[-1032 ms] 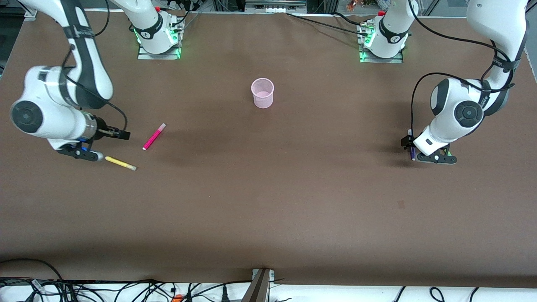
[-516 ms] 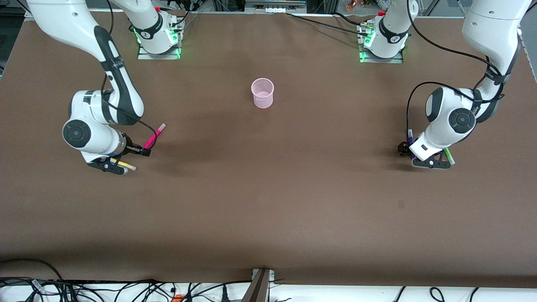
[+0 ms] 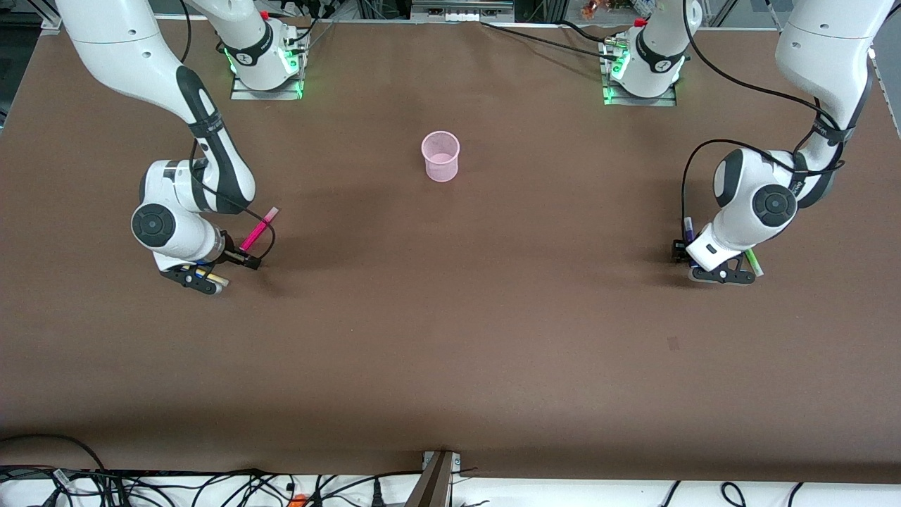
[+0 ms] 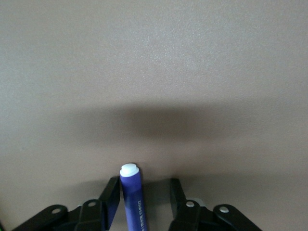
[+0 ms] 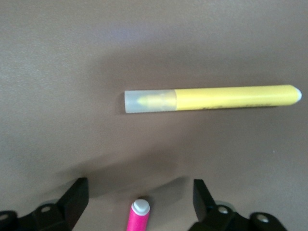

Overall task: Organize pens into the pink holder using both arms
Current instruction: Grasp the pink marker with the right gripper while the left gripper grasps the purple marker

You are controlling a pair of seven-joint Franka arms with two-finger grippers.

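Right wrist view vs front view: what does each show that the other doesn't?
Only the right wrist view: the whole yellow pen with its clear cap, and the right gripper open astride the magenta pen.

Only the front view: the pink holder mid-table with no pens in it, the left gripper at the purple pen, and the green pen.

Both: magenta and yellow pens lying on the table.

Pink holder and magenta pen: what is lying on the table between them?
Nothing: the front view shows bare table between the pink holder and the magenta pen. The right gripper is at that pen, the left gripper at the purple pen.
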